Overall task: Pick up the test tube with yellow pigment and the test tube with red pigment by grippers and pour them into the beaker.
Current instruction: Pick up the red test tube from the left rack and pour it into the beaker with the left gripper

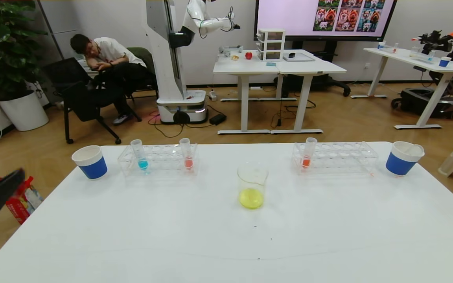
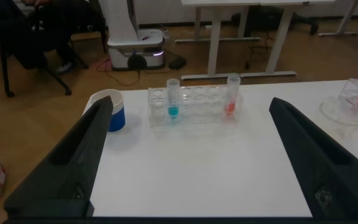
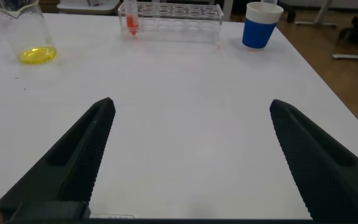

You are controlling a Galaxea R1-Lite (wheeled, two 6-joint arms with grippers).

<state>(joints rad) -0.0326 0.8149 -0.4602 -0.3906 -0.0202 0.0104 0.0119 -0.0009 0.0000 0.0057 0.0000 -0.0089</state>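
With yellow liquid already in the beaker [image 1: 252, 185] at the tabletop's [image 1: 226, 243] middle and both my left end effector [image 2: 191, 155] and right end effector [image 3: 191, 155] spread apart and empty, I risk grabbing the wrong one of 2 look-alike red test tubes [image 1: 308, 153], or toppling its clear rack [image 1: 334, 157].

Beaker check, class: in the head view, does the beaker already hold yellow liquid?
Yes: the beaker standing mid-table between the two racks has a pool of yellow liquid at its bottom.

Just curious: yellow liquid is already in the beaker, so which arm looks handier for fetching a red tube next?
Probably the right: its open right gripper faces the right rack's slim clear tube of red-orange liquid, the beaker close beside.
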